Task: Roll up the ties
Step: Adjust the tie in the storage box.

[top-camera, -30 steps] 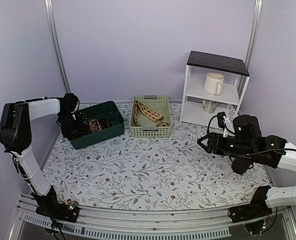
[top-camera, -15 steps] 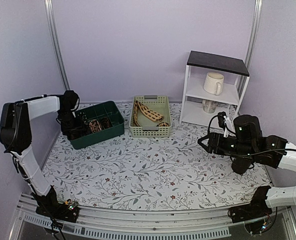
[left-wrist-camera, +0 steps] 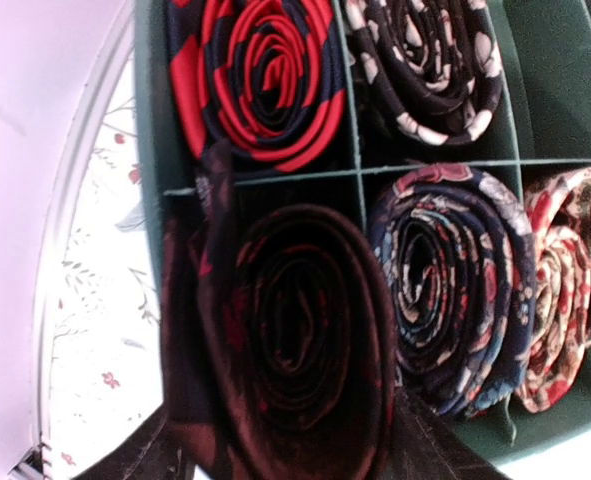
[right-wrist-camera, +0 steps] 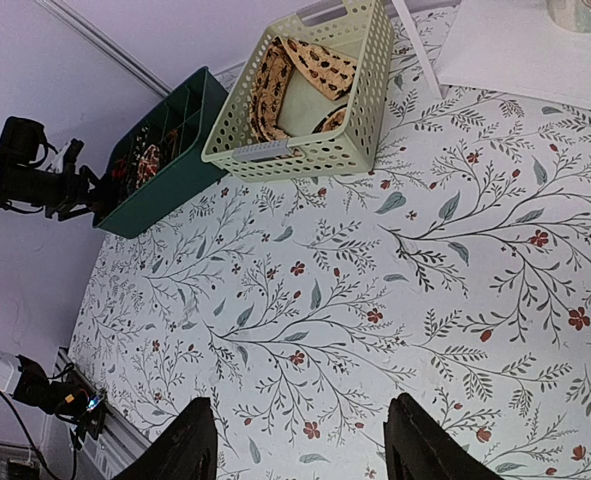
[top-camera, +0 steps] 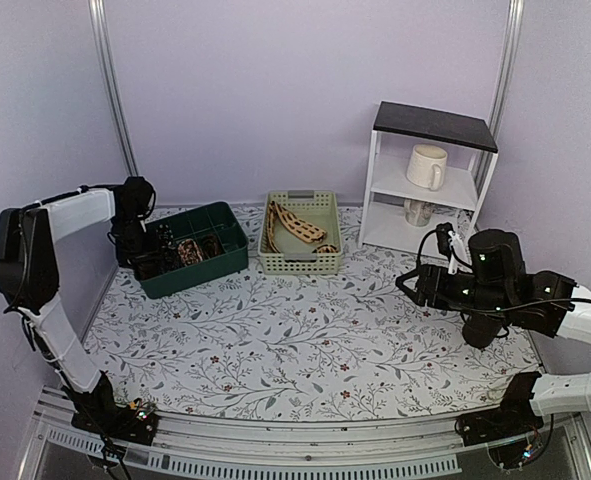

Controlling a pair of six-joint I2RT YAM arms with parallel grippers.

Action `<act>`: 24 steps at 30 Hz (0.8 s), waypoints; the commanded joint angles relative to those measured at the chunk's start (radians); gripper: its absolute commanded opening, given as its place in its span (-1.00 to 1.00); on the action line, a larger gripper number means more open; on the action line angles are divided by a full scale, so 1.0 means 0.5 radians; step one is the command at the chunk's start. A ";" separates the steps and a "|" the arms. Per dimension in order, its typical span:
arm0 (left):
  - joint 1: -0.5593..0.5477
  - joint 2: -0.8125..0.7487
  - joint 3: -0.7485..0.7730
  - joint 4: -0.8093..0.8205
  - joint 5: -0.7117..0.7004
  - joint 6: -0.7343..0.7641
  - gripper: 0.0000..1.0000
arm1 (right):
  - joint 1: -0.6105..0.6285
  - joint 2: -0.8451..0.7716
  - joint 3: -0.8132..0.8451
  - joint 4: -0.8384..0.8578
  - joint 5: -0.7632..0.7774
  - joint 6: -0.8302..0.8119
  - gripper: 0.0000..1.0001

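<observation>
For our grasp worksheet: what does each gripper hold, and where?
Left gripper pinches the dark maroon rolled fabric tie by its coil's sides; right gripper holds nothing.

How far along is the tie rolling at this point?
Done: five coiled ties sit in the green divided bin: red-and-navy striped, black floral, navy floral, red-and-cream, brown. In hand: the left end effector holds the dark brown rolled tie at the bin's corner compartment. Left: the beige patterned tie lies unrolled in the cream basket; the right end effector is open.
</observation>
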 commanded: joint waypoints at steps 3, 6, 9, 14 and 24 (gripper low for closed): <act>-0.019 -0.123 0.041 -0.108 -0.052 0.021 0.31 | -0.010 -0.023 0.068 -0.017 -0.009 -0.007 0.17; -0.020 -0.157 0.044 -0.138 -0.056 0.019 0.29 | -0.011 -0.020 0.065 -0.014 -0.019 -0.001 0.17; -0.017 -0.208 0.040 -0.139 -0.040 0.026 0.28 | -0.010 -0.013 0.062 -0.012 -0.028 0.002 0.17; -0.011 -0.294 0.047 -0.099 -0.030 0.029 0.00 | -0.011 0.015 0.075 0.002 -0.054 -0.005 0.17; 0.066 -0.328 -0.076 0.045 0.093 0.075 -0.29 | -0.011 0.038 0.087 0.019 -0.072 -0.004 0.17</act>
